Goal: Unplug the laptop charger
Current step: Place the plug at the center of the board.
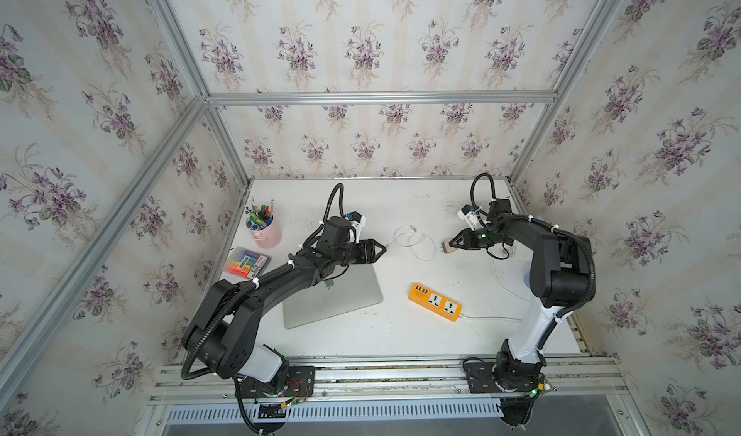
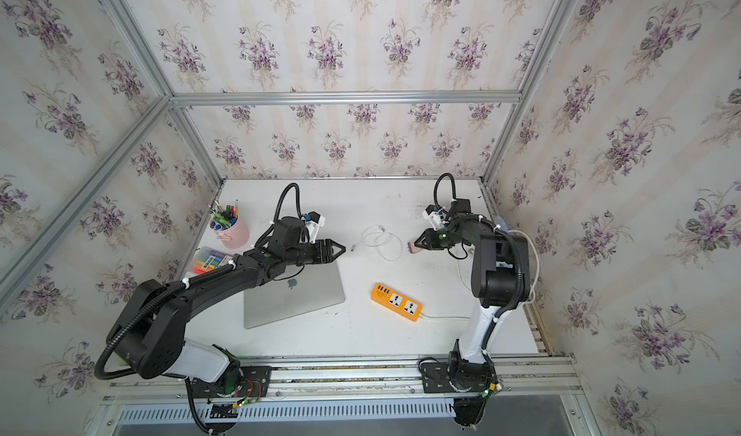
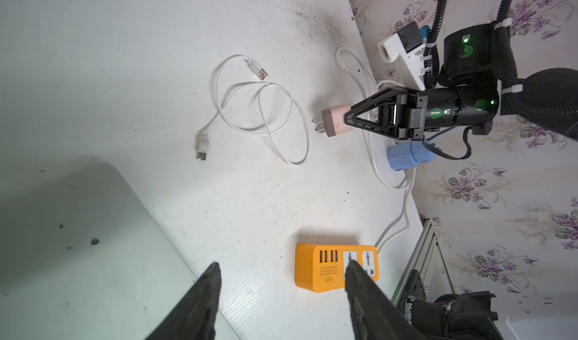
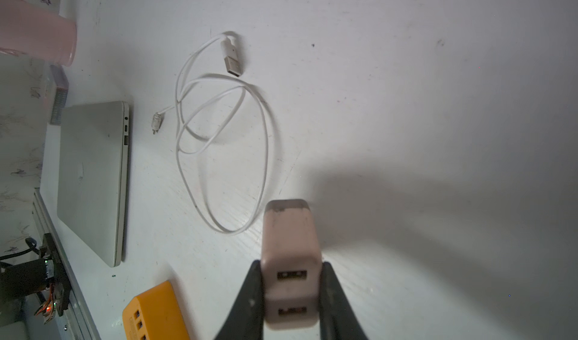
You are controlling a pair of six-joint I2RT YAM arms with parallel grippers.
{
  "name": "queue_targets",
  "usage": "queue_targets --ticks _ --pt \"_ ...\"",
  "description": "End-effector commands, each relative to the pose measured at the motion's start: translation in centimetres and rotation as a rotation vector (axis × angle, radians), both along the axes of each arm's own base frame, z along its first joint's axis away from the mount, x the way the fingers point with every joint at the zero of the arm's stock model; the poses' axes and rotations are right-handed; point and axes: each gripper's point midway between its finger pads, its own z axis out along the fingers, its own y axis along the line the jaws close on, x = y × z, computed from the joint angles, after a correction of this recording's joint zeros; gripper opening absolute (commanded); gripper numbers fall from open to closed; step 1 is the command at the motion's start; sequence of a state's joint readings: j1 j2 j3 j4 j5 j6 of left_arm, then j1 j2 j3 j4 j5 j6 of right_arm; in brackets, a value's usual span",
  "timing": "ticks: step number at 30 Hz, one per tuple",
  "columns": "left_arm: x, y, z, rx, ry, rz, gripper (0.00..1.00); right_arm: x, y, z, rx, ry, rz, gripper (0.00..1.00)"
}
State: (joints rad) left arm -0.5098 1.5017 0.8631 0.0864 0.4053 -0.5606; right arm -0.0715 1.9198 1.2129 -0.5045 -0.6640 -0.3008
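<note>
The right gripper point(image 4: 289, 294) is clamped on the charger point(image 4: 291, 260), its fingers point(image 4: 247, 304) pinching the two flat sides of the pinkish cube at the end with two USB ports, both empty. The cube is held clear of the strip point(image 1: 435, 302), beyond it toward the back wall, prongs bare and pointing toward the cable point(image 3: 262, 110). The cable lies in loose loops on the table point(image 1: 401, 333) between the cube and the laptop point(image 1: 333, 297); its USB-A plug and its small plug are both free, the small plug just beside the laptop's far corner, apart from the ports. The left gripper point(image 3: 281, 291) hangs above that corner, jaws parted and holding nothing. Judged from this, the charger is out at every end. Handling: the cube looks light, rigid and smooth-sided, so a flat-side pinch near its middle suits it; a grip near an edge could slip. The cable is limp and will trail or snag if dragged; it is best taken at a plug body, not by the cord. The laptop is heavier and flat, and unlikely to shift. Count: two arms, one cube, one thin cable, one laptop, one orange strip with two sockets and its white cord, one pink pen cup point(image 1: 268, 232), one highlighter pack point(image 1: 246, 265).
</note>
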Motion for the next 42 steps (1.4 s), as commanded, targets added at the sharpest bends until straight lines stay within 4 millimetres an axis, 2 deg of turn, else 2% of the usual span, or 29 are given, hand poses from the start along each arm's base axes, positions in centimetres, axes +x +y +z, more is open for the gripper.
queue_targets --ticks 1,10,15,23,25,35,36,37,38,39,42 --pt "0.7 0.5 0.0 0.037 -0.041 0.009 0.67 0.3 -1.7 -2.5 -0.114 0.023 -0.019 0.01" --pt "1.4 1.6 0.0 0.087 -0.118 0.029 0.76 0.2 -2.8 -4.3 -0.162 0.055 -0.035 0.02" --pt "1.6 2.0 -0.4 0.097 -0.12 0.037 0.77 0.3 -3.3 -4.5 -0.193 0.054 -0.051 0.1" --pt "1.7 2.1 -0.2 0.078 -0.122 0.039 0.78 0.1 -3.6 -5.0 -0.217 0.067 -0.054 0.31" --pt "1.6 2.0 -0.3 0.069 -0.119 0.04 0.78 0.1 -3.7 -5.2 -0.22 0.072 -0.053 0.38" --pt "1.6 1.9 -0.6 0.057 -0.105 0.038 0.78 0.5 -4.6 -4.6 -0.276 0.041 -0.076 0.43" --pt "1.6 1.9 -0.6 0.055 -0.107 0.037 0.78 0.5 -4.7 -4.4 -0.282 0.035 -0.078 0.46" --pt "1.6 1.8 -0.7 0.054 -0.104 0.037 0.78 0.6 -4.7 -4.2 -0.285 0.03 -0.08 0.54" --pt "1.6 1.8 -0.7 0.055 -0.105 0.038 0.78 0.6 -4.7 -4.2 -0.283 0.028 -0.078 0.69" --pt "1.6 1.8 -0.7 0.054 -0.104 0.037 0.78 0.6 -4.6 -4.1 -0.278 0.025 -0.076 0.99" --pt "1.7 2.0 -0.8 0.057 -0.105 0.04 0.78 0.7 -4.7 -3.6 -0.284 0.012 -0.082 1.0"
